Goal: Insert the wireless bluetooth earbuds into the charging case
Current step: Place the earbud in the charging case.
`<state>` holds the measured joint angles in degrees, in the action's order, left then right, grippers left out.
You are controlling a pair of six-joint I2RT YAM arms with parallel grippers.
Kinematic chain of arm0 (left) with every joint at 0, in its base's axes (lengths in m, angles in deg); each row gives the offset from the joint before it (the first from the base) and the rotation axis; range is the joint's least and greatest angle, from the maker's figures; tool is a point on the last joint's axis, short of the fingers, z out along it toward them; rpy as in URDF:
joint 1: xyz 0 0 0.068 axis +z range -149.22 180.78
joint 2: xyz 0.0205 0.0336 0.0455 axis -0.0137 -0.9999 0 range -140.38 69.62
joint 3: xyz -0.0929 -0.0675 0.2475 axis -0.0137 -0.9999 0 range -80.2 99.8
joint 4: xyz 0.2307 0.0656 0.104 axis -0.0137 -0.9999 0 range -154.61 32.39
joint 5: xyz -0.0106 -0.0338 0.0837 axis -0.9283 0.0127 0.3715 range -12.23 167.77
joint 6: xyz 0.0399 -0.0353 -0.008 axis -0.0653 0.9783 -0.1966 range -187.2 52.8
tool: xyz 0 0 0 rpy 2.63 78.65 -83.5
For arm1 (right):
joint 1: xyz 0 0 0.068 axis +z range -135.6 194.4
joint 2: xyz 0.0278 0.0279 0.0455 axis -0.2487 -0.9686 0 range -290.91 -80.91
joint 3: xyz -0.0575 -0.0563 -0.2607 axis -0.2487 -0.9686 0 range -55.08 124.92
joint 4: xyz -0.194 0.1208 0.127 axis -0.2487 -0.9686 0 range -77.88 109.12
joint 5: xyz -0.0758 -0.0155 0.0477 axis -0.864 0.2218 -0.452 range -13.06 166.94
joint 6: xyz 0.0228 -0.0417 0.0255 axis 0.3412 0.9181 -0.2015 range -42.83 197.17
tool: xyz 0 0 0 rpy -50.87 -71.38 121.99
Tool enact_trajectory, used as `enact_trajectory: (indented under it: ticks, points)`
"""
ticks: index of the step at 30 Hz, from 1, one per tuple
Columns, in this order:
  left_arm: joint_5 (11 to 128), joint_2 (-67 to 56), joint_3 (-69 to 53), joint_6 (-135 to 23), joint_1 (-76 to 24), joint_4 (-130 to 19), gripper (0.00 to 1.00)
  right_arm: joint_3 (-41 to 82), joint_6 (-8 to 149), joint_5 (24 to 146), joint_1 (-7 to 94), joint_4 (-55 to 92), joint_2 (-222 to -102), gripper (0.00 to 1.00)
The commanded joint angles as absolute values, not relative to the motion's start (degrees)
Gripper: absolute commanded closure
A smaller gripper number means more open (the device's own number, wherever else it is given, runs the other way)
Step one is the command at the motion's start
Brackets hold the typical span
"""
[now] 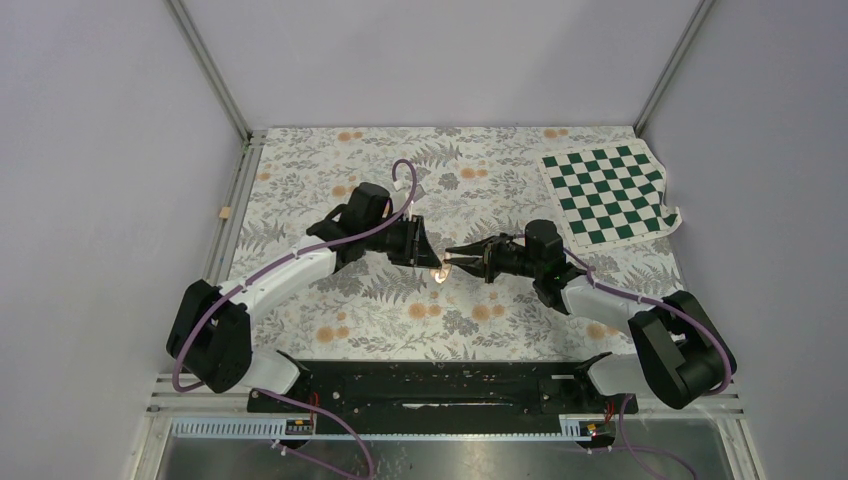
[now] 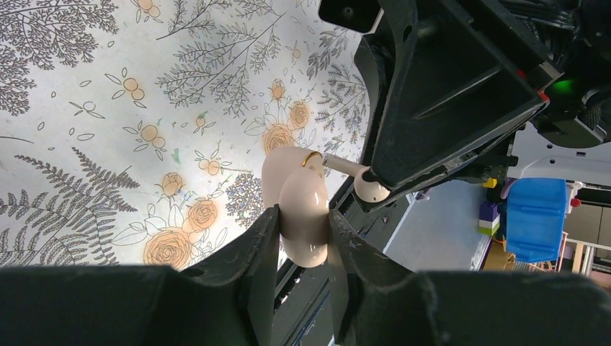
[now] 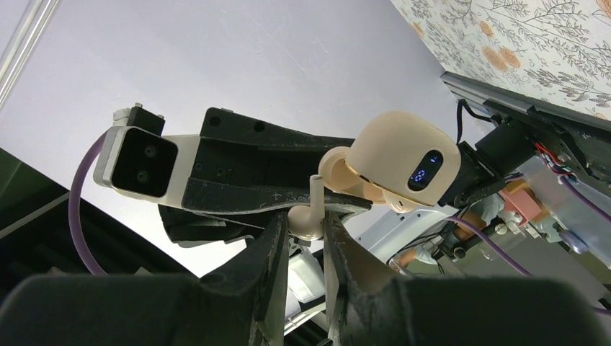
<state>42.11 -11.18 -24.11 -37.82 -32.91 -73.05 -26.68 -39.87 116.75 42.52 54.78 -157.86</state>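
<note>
At the bottom of the left wrist view, the lower end of the charging case (image 2: 302, 205) shows between my left fingers. Its hollow faces away from that camera. The fingers are clamped on the case from both sides.

In the right wrist view, the right fingers (image 3: 270, 252) are closed on one earbud (image 3: 306, 220) by its bulb. Its stem points up at the case and is just short of it or perhaps touching; the angle is poor. A pale rounded piece under the case could be its lid or a seated bud.

From overhead, the left arm (image 1: 300, 265) reaches in from the lower left and the right arm (image 1: 600, 290) from the lower right. Their tips meet at the centre of the frame over the floral bench (image 1: 330, 160), where the case and bud merge into one pale speck.
</note>
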Motion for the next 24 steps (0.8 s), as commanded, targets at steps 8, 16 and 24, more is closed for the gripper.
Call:
enact_trajectory:
  ticks: [8,16,24]
  points:
    - [41.04,-10.65,-21.08,-37.21,-32.69,-71.18,0.81,-26.66,-39.11,118.34,42.67,55.63,-157.89,1.0]
    - [41.24,-10.77,-21.0,-37.32,-32.69,-71.26,0.81,-27.46,-38.77,118.47,42.74,55.68,-157.79,1.0]
    - [41.2,-10.88,-21.37,-36.96,-32.66,-70.5,0.81,-28.86,-39.05,117.96,42.87,56.7,-157.95,1.0]
